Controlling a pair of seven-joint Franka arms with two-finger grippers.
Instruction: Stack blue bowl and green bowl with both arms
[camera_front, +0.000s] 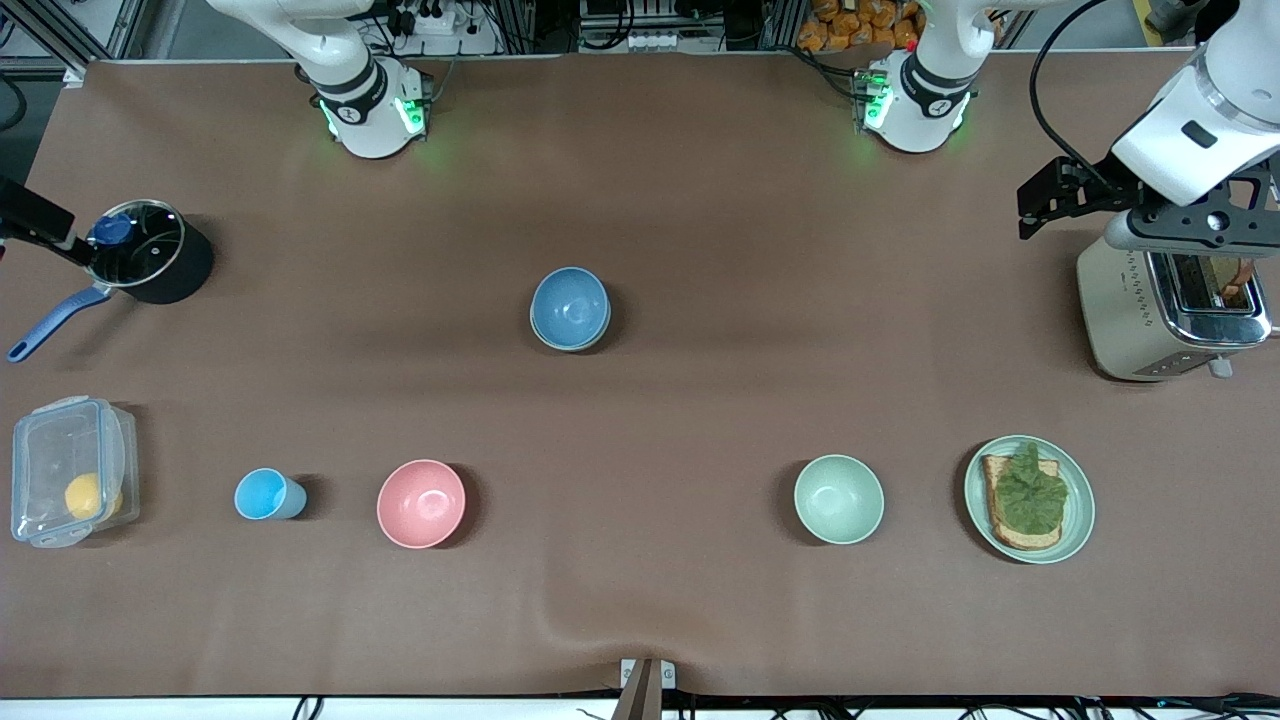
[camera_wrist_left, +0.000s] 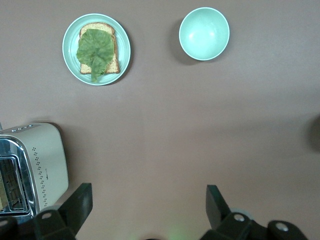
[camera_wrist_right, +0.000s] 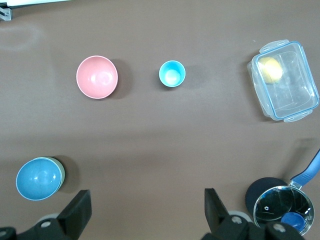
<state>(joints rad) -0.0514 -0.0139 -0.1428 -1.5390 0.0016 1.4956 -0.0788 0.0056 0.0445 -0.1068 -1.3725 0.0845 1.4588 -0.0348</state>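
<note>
The blue bowl (camera_front: 569, 305) sits nested in the green bowl (camera_front: 572, 347) at the middle of the table; only a thin sage-green rim shows under it. The stack also shows in the right wrist view, blue bowl (camera_wrist_right: 39, 178) in green bowl (camera_wrist_right: 61, 172). My left gripper (camera_front: 1047, 203) is open and empty, raised over the toaster at the left arm's end; in the left wrist view (camera_wrist_left: 148, 192) bare table lies under it. My right gripper (camera_front: 30, 225) is open and empty, raised beside the pot at the right arm's end; it also shows in its wrist view (camera_wrist_right: 147, 195).
Nearer the front camera stand a paler mint bowl (camera_front: 838, 498), a green plate (camera_front: 1080, 520) with toast and lettuce, a pink bowl (camera_front: 421, 503), a light-blue cup (camera_front: 265, 494) and a clear lidded box (camera_front: 65, 470). A toaster (camera_front: 1150, 310) and a lidded pot (camera_front: 150, 250) stand at the table's ends.
</note>
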